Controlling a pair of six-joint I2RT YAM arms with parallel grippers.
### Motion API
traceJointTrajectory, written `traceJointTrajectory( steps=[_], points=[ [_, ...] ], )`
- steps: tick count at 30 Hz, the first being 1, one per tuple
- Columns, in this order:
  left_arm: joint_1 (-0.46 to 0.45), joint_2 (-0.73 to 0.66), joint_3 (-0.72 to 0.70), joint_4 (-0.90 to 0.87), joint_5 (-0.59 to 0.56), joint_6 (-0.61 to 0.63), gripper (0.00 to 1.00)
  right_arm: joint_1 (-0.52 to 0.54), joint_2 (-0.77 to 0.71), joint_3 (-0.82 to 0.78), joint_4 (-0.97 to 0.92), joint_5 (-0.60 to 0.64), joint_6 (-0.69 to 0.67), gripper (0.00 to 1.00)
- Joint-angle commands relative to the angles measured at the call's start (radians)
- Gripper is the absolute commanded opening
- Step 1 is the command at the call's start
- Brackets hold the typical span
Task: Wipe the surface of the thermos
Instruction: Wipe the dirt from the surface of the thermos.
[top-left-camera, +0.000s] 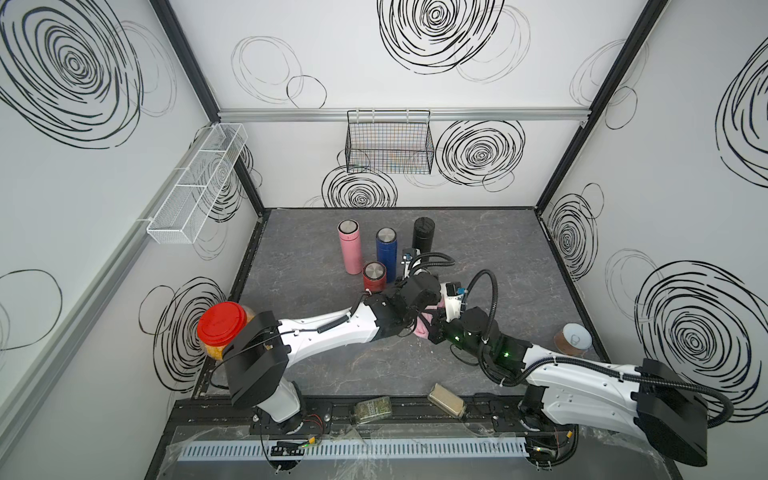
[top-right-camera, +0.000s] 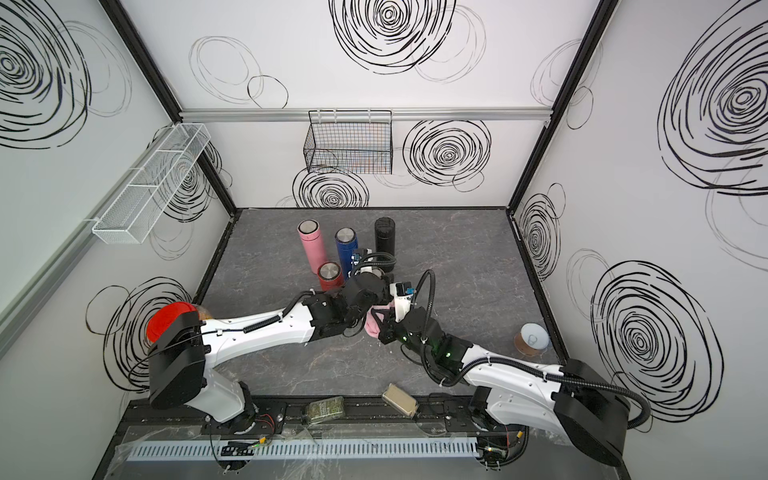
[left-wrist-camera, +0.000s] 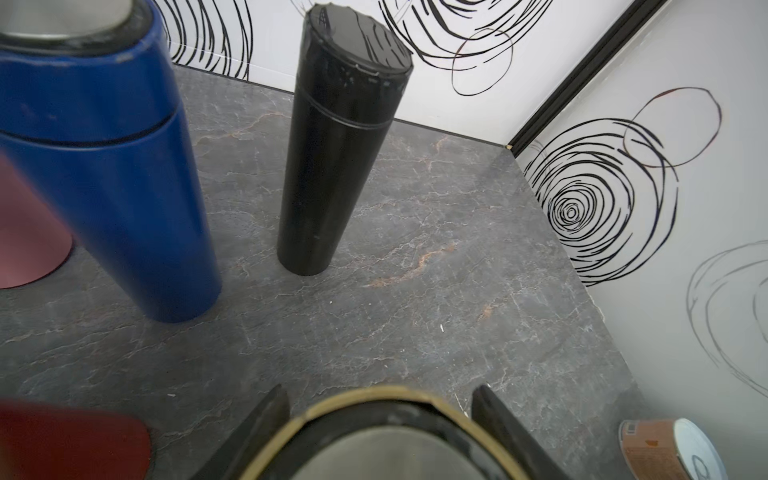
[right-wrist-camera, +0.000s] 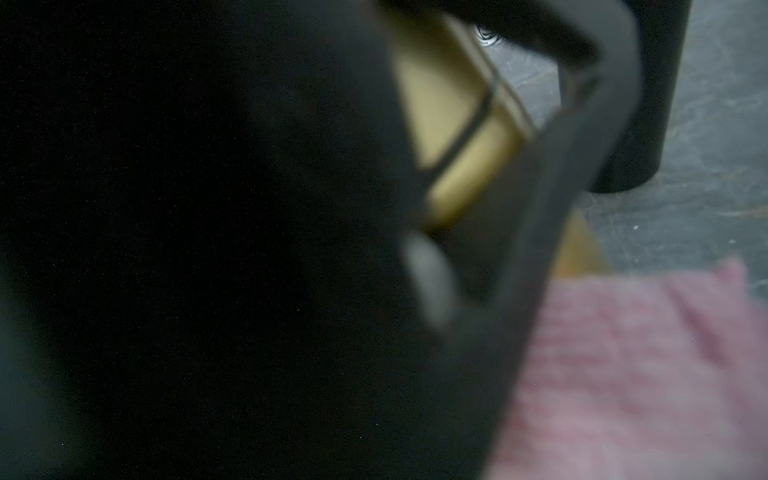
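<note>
The left gripper (left-wrist-camera: 378, 392) is clamped around the gold thermos (left-wrist-camera: 386, 451), with its jaws on either side of the steel-topped lid. The right gripper (top-right-camera: 384, 329) is closed on a pink cloth (right-wrist-camera: 644, 365), which sits just beside the thermos. A red bottle (left-wrist-camera: 62, 440) stands near the thermos. Beyond the thermos stand a blue bottle (left-wrist-camera: 108, 174), a black bottle (left-wrist-camera: 332, 166) and a pink bottle (left-wrist-camera: 25, 232). A tin (left-wrist-camera: 665, 451) sits well apart from the thermos, at the edge of the grey table (left-wrist-camera: 415, 324).
</note>
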Motion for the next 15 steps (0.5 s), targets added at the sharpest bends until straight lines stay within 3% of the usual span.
traceJointTrajectory(
  steps=[1, 5, 9, 12, 15],
  points=[
    [-0.027, -0.06, 0.006, 0.06, 0.045, -0.01, 0.0, -0.026, 0.027, -0.106, -0.027, 0.103, 0.106, 0.0],
    [-0.024, -0.063, -0.008, 0.066, 0.045, 0.028, 0.0, -0.032, -0.091, -0.15, -0.111, 0.109, 0.142, 0.0],
    [-0.029, -0.067, -0.039, 0.073, 0.041, 0.101, 0.0, -0.074, -0.317, -0.115, -0.225, 0.052, 0.118, 0.0],
    [-0.038, -0.085, -0.082, 0.105, 0.04, 0.149, 0.0, -0.117, -0.458, -0.111, -0.195, 0.016, 0.107, 0.0],
    [-0.066, -0.116, -0.154, 0.193, 0.005, 0.169, 0.0, -0.169, -0.487, -0.108, -0.147, -0.061, 0.109, 0.0]
  ],
)
